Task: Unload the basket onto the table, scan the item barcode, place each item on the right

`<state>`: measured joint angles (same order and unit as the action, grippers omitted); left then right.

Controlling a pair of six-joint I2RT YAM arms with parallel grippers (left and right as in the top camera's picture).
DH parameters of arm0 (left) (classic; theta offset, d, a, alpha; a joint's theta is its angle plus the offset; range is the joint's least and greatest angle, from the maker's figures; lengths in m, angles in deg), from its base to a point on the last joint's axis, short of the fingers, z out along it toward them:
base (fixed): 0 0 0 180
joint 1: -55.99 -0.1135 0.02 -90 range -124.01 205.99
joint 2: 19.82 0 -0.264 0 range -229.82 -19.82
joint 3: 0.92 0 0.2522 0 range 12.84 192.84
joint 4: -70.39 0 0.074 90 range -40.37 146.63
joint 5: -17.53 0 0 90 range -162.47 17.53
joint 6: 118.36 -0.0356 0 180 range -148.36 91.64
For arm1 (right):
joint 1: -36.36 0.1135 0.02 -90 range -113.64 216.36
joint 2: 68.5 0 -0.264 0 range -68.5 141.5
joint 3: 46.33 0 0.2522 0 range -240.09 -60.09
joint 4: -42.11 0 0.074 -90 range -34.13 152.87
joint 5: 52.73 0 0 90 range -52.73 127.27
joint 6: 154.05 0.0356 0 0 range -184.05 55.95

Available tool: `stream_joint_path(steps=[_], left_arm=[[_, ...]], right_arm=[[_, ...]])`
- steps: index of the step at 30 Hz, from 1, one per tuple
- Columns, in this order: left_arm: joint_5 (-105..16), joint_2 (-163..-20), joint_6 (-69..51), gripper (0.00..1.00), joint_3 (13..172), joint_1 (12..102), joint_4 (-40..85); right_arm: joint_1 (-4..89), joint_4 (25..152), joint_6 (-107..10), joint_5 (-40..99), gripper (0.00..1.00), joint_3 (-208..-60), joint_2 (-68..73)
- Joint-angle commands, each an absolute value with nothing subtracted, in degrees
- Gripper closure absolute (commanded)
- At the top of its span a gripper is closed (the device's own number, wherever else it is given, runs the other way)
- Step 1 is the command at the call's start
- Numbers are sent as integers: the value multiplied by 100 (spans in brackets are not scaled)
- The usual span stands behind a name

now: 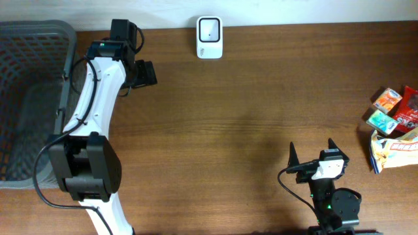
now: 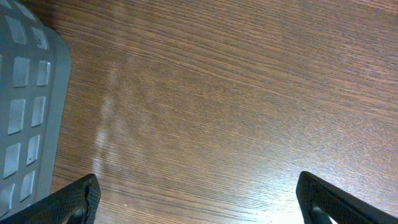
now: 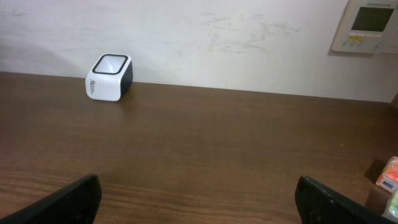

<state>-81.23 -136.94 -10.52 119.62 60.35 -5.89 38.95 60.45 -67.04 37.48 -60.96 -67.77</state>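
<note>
The white barcode scanner [image 1: 209, 38] stands at the table's far edge, and the right wrist view shows it far off to the left [image 3: 109, 78]. The items lie in a pile at the right edge: an orange box [image 1: 387, 100], a red pack [image 1: 409, 108], a teal box [image 1: 381, 121] and a yellow bag [image 1: 395, 151]. My right gripper [image 1: 312, 147] is open near the front edge, left of the pile, with bare wood between its fingers [image 3: 199, 193]. At the far left, beside the basket, my left gripper [image 1: 134, 59] is open over bare wood [image 2: 199, 199].
A grey mesh basket [image 1: 32, 98] fills the table's left end, and its rim [image 2: 25, 106] is close to my left fingers. A wall panel [image 3: 367, 25] hangs behind the table. One orange box corner [image 3: 388, 174] shows at the right wrist view's edge.
</note>
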Motion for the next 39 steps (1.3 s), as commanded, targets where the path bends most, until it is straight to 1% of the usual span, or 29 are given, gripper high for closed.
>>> stream_joint_path(steps=[1, 17, 20, 24, 26, 29, 34, 36, 39], left_arm=[[-8123, -13519, -975, 1, 12060, 5994, -587], [-8120, -13519, -975, 1, 12060, 5994, -603], [-7626, -13480, -973, 1, 12060, 6000, -786], [-7432, -12796, -973, 1, 12034, 6107, -633], [-7436, -12337, -1001, 1, 11785, 6273, -294], [-7434, -11482, -1353, 1, 10692, 6415, 471], [-7401, -9747, -1952, 1, 8242, 6606, 1793], [-7126, -8606, -2402, 1, 6978, 6717, 2565], [-7049, -7113, -2415, 1, 5663, 6774, 3375]], right_arm=[[3858, 6053, -6704, 3796, 2, -6041, -6832], [3858, 6053, -6704, 3796, 2, -6041, -6832], [3858, 6053, -6704, 3796, 2, -6041, -6832], [3858, 6053, -6704, 3796, 1, -6041, -6832], [3858, 6053, -6704, 3796, 2, -6041, -6832], [3858, 6053, -6704, 3796, 2, -6041, -6832], [3858, 6053, -6702, 3796, 2, -6041, -6832], [3858, 6053, -6704, 3796, 2, -6041, -6832], [3858, 6053, -6704, 3796, 2, -6041, -6832]])
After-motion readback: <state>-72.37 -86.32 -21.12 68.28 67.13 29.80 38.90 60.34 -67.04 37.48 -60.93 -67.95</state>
